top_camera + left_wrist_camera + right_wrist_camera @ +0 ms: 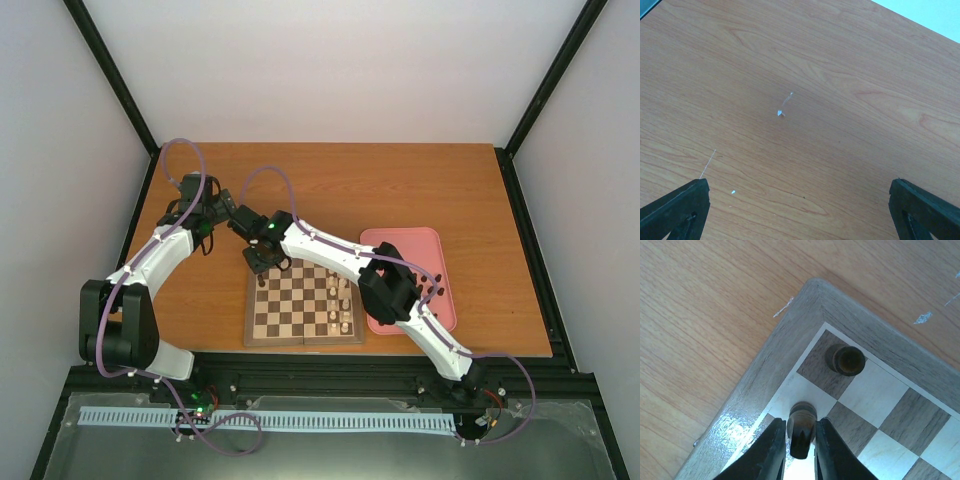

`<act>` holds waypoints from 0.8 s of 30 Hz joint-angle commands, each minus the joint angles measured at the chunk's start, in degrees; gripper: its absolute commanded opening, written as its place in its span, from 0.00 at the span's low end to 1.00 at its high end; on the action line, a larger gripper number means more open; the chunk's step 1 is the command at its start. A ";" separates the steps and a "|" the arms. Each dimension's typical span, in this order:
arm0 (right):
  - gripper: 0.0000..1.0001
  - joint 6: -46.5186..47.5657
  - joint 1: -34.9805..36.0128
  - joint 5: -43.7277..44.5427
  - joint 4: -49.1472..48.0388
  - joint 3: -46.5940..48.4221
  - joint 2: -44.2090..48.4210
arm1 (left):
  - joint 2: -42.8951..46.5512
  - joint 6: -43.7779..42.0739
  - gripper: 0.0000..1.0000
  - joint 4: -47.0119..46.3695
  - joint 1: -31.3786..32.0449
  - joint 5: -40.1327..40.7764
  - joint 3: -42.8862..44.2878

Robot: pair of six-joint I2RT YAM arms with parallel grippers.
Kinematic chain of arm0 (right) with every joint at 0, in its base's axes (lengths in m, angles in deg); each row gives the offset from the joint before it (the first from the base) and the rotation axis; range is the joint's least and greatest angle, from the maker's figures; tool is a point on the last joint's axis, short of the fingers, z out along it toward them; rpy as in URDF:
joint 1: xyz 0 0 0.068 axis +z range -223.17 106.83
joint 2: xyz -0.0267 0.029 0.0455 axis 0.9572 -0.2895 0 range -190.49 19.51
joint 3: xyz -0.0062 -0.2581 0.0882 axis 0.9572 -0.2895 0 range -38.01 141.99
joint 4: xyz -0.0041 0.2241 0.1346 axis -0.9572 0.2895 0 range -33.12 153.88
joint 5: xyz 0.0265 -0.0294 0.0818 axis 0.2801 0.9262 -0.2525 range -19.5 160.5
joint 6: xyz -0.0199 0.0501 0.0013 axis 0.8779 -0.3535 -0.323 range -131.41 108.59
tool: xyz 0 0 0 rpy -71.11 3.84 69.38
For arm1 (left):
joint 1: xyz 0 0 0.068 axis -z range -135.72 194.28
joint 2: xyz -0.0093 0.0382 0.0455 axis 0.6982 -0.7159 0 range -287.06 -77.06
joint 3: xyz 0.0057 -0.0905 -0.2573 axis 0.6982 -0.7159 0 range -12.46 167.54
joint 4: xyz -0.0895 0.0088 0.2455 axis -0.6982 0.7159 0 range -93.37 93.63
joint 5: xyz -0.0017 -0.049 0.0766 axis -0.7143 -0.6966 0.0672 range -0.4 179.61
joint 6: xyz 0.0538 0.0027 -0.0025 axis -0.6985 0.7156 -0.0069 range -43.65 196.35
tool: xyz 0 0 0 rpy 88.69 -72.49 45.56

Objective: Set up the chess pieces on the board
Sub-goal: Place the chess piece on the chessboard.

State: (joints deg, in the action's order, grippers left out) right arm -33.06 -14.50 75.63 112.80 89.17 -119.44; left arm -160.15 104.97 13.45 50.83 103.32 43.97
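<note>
Noted in top view: board (300,338) near the 6 o'clock edge of table (330,180), pink tray (405,243) just beside it at 3 o'clock. Seen along board's 3 o'clock side: cream pieces (340,305), upright. Found at board's 11 o'clock corner: right gripper (262,272), pointing down. Confirmed from right wrist: fingers (772,450) close against both flanks of 1 upright dark piece (801,420), over the light square beside the corner square. Pinching it or merely beside it: cannot tell. Recorded at 1 o'clock of that piece: 1 corner piece (846,360), dark, upright on the corner dark square, apart from fingers. Located at 10 o'clock of board: left gripper (799,185), spread wide above bare table, holding nothing.
</note>
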 commanded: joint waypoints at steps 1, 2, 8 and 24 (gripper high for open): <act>0.19 0.79 0.83 -0.26 -0.01 -0.25 1.07 | 0.52 -0.50 1.00 0.32 0.34 0.51 1.67; 0.20 0.82 0.90 -0.31 -0.03 -0.26 1.25 | 0.49 -0.50 1.00 0.32 0.31 0.48 1.67; 0.23 1.43 1.13 0.50 -0.75 -0.69 3.08 | 0.51 -0.58 1.00 0.32 0.31 0.51 1.77; 0.44 2.31 0.83 5.22 -7.87 -9.93 12.51 | -0.78 -0.57 1.00 0.42 0.31 0.96 2.26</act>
State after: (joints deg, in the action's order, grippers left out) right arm -31.47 -14.02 78.84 108.08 81.54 -112.21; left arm -160.15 104.97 13.45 50.83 103.34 43.97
